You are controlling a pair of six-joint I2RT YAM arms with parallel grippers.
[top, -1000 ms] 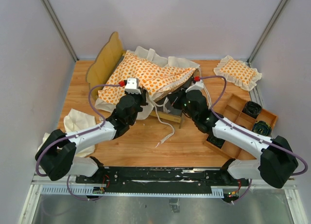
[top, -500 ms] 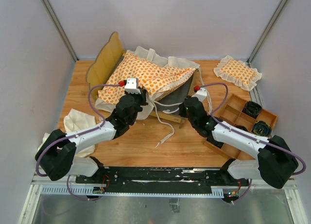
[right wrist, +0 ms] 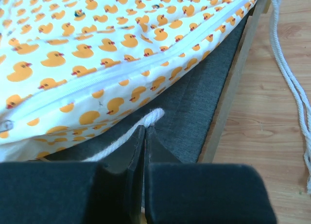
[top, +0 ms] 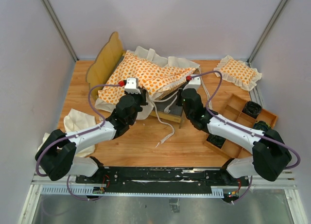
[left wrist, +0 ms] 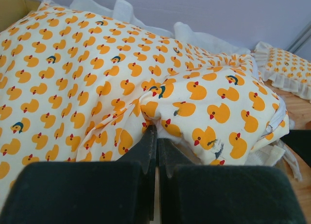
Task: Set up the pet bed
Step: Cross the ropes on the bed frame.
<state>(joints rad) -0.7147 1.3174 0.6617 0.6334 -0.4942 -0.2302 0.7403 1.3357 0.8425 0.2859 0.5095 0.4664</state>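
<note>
Frame [top: 104,59] stands at the far left of the worktop [top: 141,141], scalloped headboard on its left end. Cushion [top: 146,76] lies on it askew. Its near right edge is lifted off the grey base [right wrist: 204,102], so a strip of base and the wooden side rail show beneath.

Left gripper [left wrist: 156,129]: jaws together, pinching a fold of cushion at its near edge. The duck print bunches up just above the tips.

Right gripper [right wrist: 145,129]: jaws together at the near right side of the frame, under the raised cushion edge and over the base. A white string [right wrist: 121,136] is caught at the tips, with a bend in it poking out just above them.

Other strings [top: 167,129] trail off the frame onto the worktop between the two arms.

Pillow [top: 238,71] far right, well apart from the frame. Cloth [top: 80,122] near left, beside the left arm. Tray [top: 240,105] at right, under the right arm.
</note>
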